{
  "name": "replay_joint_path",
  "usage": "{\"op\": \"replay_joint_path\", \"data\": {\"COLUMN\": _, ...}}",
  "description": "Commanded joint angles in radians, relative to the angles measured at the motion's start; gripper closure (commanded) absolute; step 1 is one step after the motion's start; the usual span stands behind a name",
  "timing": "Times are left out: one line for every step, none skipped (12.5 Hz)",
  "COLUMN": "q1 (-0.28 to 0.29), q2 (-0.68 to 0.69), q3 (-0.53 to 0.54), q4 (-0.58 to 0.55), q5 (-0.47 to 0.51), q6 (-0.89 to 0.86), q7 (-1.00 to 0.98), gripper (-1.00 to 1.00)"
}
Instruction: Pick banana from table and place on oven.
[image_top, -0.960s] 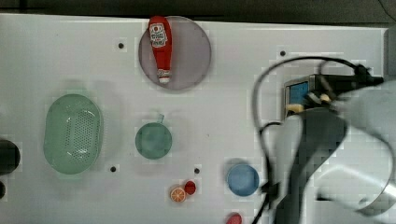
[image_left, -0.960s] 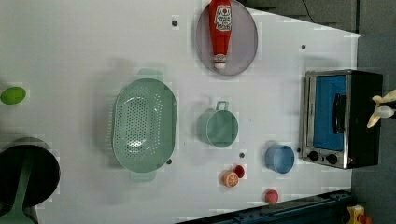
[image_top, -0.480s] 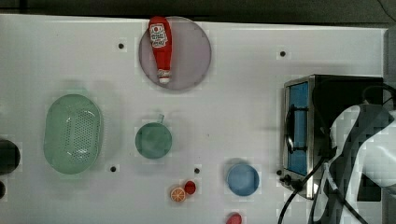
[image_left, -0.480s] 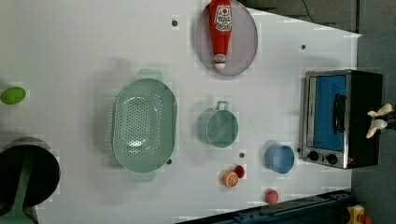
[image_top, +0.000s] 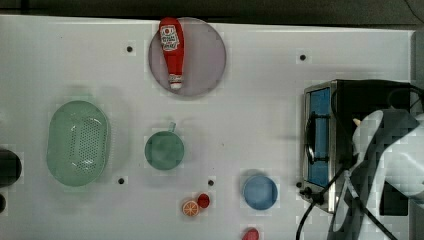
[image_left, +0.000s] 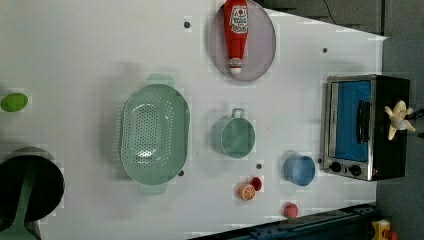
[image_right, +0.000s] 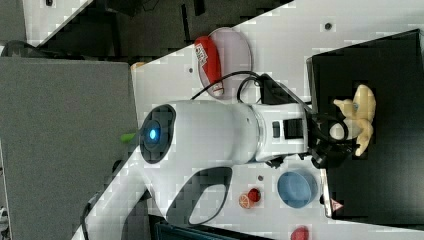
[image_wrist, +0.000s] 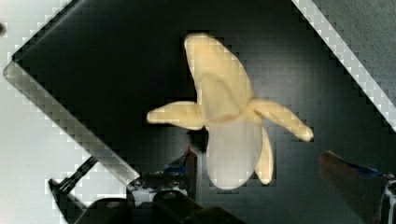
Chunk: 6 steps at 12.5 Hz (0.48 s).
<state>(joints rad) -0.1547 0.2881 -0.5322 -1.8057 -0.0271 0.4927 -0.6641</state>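
Because the toy banana (image_wrist: 233, 126) lies on the toaster oven (image_left: 392, 95) roof, I read the gripper (image_wrist: 261, 175), fingers spread either side without touching, as having released it.

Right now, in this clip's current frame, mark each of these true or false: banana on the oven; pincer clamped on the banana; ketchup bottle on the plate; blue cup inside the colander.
1. The banana lies on top of the oven. True.
2. The pincer is clamped on the banana. False: its fingers are spread, with the banana lying free between them.
3. The ketchup bottle lies on the plate. True.
4. The blue cup sits inside the colander. False: it stands on the table near the oven.
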Motion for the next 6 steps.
{"op": "replay_joint_path", "data": {"q1": 0.018, "q2": -0.040, "q3": 0.025, "q4": 0.042, "q5": 0.000, "q6": -0.035, "q7": -0.042, "gripper": -1.00}}
{"op": "replay_joint_path", "data": {"q1": 0.032, "q2": -0.064, "q3": 0.044, "q4": 0.051, "q5": 0.000, "q6": -0.070, "q7": -0.042, "gripper": -1.00}}
{"op": "replay_joint_path", "data": {"q1": 0.047, "q2": -0.097, "q3": 0.068, "q4": 0.057, "q5": 0.000, "q6": -0.126, "q7": -0.039, "gripper": -1.00}}
{"op": "replay_joint_path", "data": {"q1": 0.064, "q2": -0.136, "q3": 0.095, "q4": 0.057, "q5": 0.003, "q6": -0.191, "q7": -0.014, "gripper": -1.00}}
{"op": "replay_joint_path", "data": {"q1": 0.080, "q2": -0.179, "q3": 0.126, "q4": 0.056, "q5": 0.006, "q6": -0.251, "q7": 0.053, "gripper": -1.00}}
{"op": "replay_joint_path", "data": {"q1": 0.096, "q2": -0.224, "q3": 0.162, "q4": 0.056, "q5": 0.006, "q6": -0.295, "q7": 0.159, "gripper": -1.00}}
